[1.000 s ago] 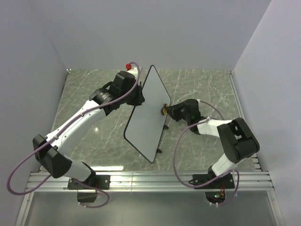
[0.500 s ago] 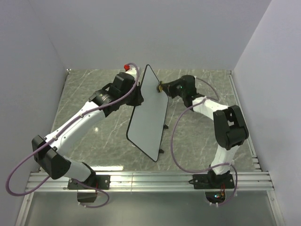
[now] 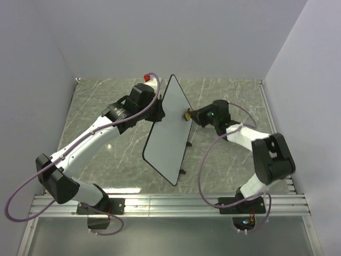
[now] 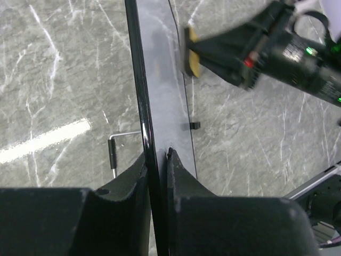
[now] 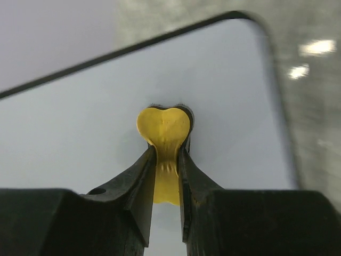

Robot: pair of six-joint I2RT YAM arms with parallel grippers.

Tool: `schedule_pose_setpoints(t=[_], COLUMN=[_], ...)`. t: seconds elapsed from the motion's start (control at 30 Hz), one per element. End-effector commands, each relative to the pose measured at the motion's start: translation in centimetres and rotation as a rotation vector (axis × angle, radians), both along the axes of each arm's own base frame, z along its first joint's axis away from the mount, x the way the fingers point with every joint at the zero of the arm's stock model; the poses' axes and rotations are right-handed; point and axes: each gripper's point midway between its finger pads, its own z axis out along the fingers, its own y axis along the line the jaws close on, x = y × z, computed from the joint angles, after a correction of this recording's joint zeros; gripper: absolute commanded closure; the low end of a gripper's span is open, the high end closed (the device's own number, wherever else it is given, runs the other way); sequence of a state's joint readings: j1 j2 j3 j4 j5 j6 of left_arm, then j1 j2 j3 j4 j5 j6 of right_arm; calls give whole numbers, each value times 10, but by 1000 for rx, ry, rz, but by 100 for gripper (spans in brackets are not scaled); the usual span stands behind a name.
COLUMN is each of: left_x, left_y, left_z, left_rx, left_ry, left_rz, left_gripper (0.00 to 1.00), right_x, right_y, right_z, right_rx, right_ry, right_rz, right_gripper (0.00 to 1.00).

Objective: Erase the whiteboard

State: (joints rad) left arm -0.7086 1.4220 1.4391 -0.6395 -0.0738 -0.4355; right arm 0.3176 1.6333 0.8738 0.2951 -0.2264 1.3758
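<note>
The whiteboard [image 3: 169,130] stands on edge in the middle of the overhead frame, on the grey-green marbled desk [image 3: 106,96]. It runs from its top corner at upper centre down to its bottom corner below centre. Its thin black rim shows all round, two small black stand feet [image 3: 184,172] poke out along its lower right side, and the face I can see is plain white with no marks on it.

The left pincer [image 3: 158,110] comes in from the left of that frame and is closed tight on the board's upper left edge. From the left wrist, the whiteboard [image 4: 162,69] is seen edge-on, and its black rim drops straight into the narrow slot of the left pincer [image 4: 157,157], one finger on each face.

The right pincer [image 3: 190,115] reaches in from the right and meets the board's upper right edge. It is partly closed, pinching a small yellow bone-shaped eraser [image 3: 187,114] by its waist. In the right wrist view the right pincer [image 5: 167,154] rises from the bottom of the frame with the eraser [image 5: 163,125] sticking up between its fingers. The eraser's rounded end lies over the white face of the whiteboard [image 5: 80,122], well below and to the left of the board's rounded corner at upper right. It looks pressed against the surface, though I can't be sure of contact
</note>
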Motion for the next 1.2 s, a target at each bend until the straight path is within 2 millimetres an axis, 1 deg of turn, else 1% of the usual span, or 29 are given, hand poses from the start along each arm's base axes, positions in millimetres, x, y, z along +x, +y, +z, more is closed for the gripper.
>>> schedule_pose_setpoints(t=[0.0, 0.03, 0.07, 0.1, 0.13, 0.17, 0.2, 0.23, 0.27, 0.3, 0.37, 0.4, 0.43, 0.47, 0.5, 0.63, 0.77, 0.8, 0.87, 0.97, 1.03, 1.17], left_x=[-50, -48, -46, -44, -43, -40, -39, -37, -36, -34, -33, -31, -30, -29, -29, -28, -26, -24, -24, -23, -23, -23], left_y=[26, 28, 31, 31, 32, 35, 36, 38, 41, 43, 44, 45, 45, 46, 46, 46, 45, 44, 44, 44, 43, 43], left_z=[-73, -71, -70, -70, -69, -68, -68, -68, -69, -69, -69, -68, -68, -68, -69, -69, -68, -65, -64, -59, -61, -60], left_rx=[309, 318, 327, 332, 338, 352, 360, 367, 381, 389, 396, 403, 404, 407, 410, 413, 417, 414, 411, 401, 397, 386], left_ry=[180, 172, 165, 159, 153, 142, 138, 131, 129, 126, 124, 118, 120, 122, 124, 134, 139, 134, 140, 133, 135, 135], left_rz=[-199, -187, -177, -175, -169, -153, -147, -137, -123, -113, -104, -93, -89, -82, -80, -65, -55, -51, -45, -37, -34, -24], left_gripper=[100, 100, 100, 100, 100, 100, 100, 100, 99, 95, 91, 87, 85, 83, 82, 77, 68, 61, 54, 50, 49, 49], right_x=[-26, -33, -41, -57, -67, -80, -90, -97, -104, -116, -126, -133, -136, -143, -146, -156, -157, -153, -150, -150, -149, -152], right_y=[-53, -67, -85, -104, -114, -132, -139, -150, -154, -159, -160, -159, -159, -158, -156, -153, -154, -155, -156, -156, -156, -157], right_z=[8, 6, 13, -4, -7, -9, -16, -19, -19, -30, -41, -50, -55, -63, -68, -77, -64, -56, -44, -32, -23, -15], right_rx=[-176, -239, -275, -346, -387, -429, -459, -503, -522, -541, -558, -562, -559, -554, -550, -536, -550, -557, -570, -584, -587, -598], right_ry=[10, 14, 16, 92, 111, 148, 175, 192, 202, 253, 280, 304, 312, 326, 334, 349, 311, 289, 257, 231, 206, 193], right_rz=[-73, -85, -122, -158, -158, -193, -200, -220, -225, -219, -194, -179, -174, -163, -154, -126, -115, -118, -112, -102, -101, -93], right_gripper=[100, 100, 100, 100, 100, 100, 100, 92, 82, 66, 55, 47, 46, 43, 43, 35, 24, 22, 20, 18, 17, 17])
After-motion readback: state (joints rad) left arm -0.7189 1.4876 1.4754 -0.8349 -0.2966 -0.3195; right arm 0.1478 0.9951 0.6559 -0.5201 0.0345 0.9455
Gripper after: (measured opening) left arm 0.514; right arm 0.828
